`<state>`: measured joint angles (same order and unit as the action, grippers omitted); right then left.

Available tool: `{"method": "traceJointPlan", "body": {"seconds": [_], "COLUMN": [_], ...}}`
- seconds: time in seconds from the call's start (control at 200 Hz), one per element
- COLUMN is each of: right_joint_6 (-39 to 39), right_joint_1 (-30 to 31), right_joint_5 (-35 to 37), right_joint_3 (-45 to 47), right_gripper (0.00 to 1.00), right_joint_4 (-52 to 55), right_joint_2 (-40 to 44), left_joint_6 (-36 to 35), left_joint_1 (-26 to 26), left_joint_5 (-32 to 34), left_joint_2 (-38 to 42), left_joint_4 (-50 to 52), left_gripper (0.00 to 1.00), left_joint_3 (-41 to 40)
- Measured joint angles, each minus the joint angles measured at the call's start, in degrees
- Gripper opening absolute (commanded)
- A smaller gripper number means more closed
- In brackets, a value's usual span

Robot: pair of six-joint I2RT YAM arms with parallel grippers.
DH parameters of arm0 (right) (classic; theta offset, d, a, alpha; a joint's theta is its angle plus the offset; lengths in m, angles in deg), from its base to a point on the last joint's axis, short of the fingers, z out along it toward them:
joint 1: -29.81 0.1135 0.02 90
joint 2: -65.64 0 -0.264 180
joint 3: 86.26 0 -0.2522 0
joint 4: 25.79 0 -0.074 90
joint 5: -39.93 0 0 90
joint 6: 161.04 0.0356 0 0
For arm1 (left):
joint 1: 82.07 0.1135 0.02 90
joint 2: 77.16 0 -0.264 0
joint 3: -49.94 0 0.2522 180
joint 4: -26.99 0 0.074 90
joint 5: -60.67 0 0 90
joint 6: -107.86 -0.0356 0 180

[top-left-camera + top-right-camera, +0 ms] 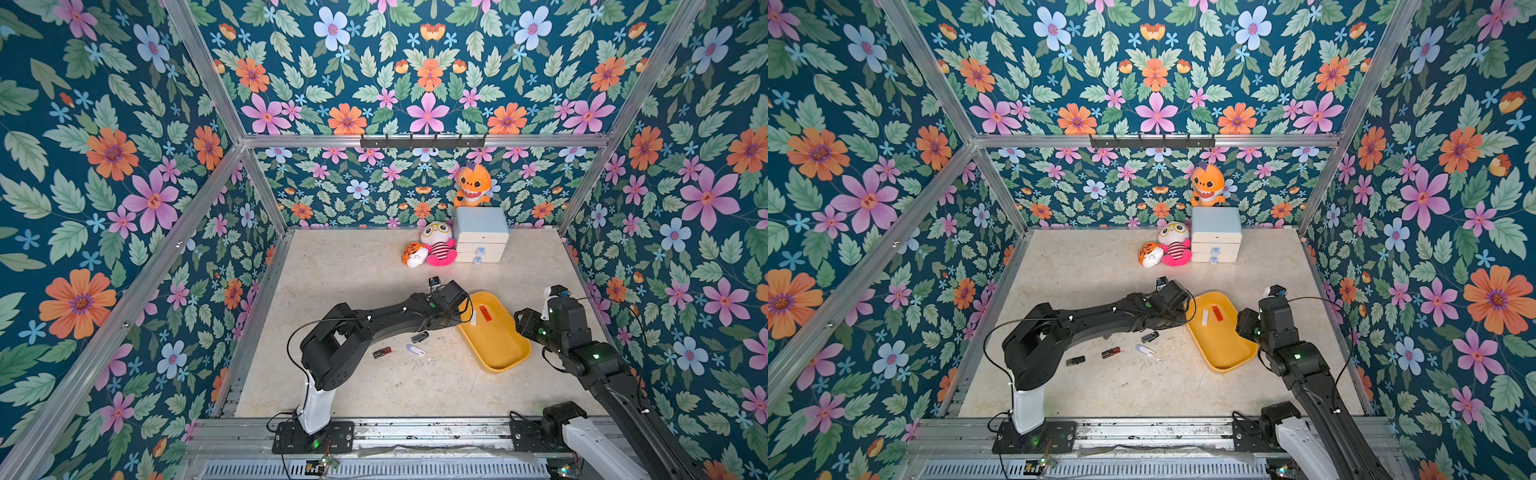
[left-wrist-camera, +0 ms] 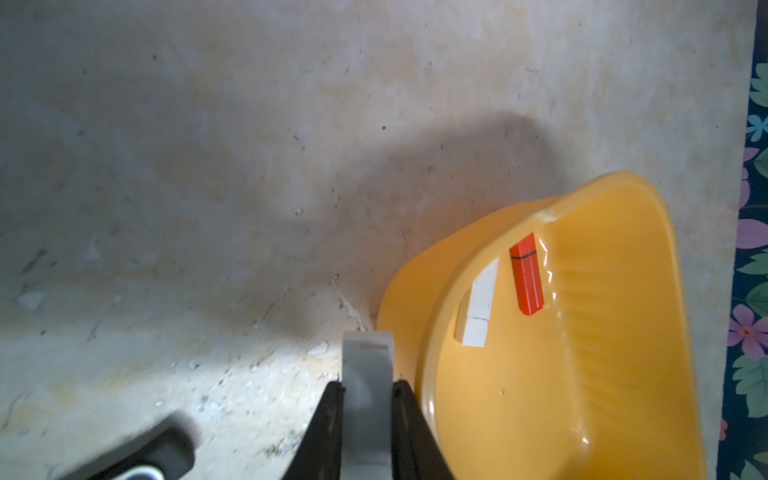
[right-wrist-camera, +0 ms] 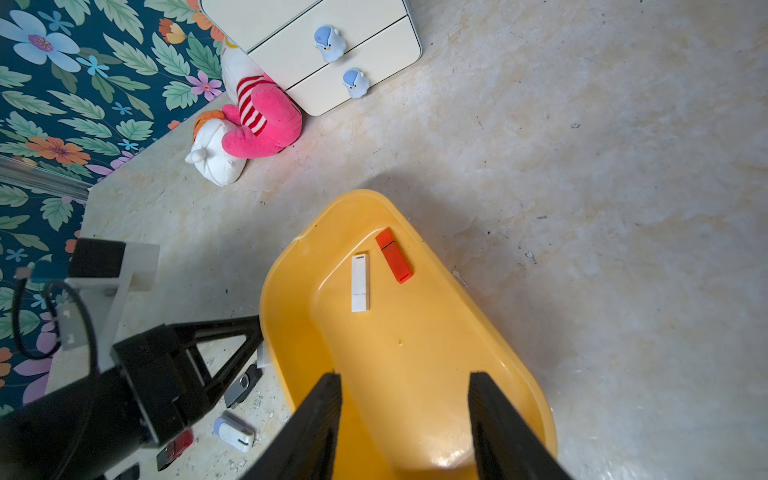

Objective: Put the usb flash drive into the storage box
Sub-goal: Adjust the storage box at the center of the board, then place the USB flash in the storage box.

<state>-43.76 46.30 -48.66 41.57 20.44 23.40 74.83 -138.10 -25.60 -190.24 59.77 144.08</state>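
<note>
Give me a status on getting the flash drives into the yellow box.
Done: a white drive and a red drive lie in the storage box. In hand: the left claw is shut on a grey drive beside the box's rim. Left on the table: silver-black drive, blue-white drive, dark red drive, black drive.

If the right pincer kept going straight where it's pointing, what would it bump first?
Probably the bare floor of the storage box: the right pincer points down into it. Depth is unclear.

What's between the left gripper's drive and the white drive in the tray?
Only the yellow tray's wall, between grey drive and white drive; left wrist view.
</note>
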Motion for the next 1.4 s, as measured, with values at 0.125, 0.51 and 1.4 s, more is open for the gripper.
{"method": "traceJointPlan", "body": {"seconds": [0.125,0.51,1.4], "right_joint_6": [0.0,0.0,1.3], "right_joint_1": [0.0,0.0,0.0], "right_joint_5": [-0.2,-0.5,2.1], "right_joint_3": [0.0,0.2,1.1], "right_gripper": [0.55,0.55,0.55], "right_joint_4": [0.6,0.9,0.9], "right_joint_2": [0.5,0.8,1.0], "left_joint_6": [-1.9,-8.4,-2.7], "left_joint_1": [1.0,4.9,-3.3], "left_joint_5": [-2.3,-7.7,-1.1], "left_joint_2": [-4.4,-8.0,-12.2], "left_joint_4": [0.3,1.7,0.6], "left_gripper": [0.13,0.15,0.17], "left_joint_3": [5.2,14.2,20.0]}}
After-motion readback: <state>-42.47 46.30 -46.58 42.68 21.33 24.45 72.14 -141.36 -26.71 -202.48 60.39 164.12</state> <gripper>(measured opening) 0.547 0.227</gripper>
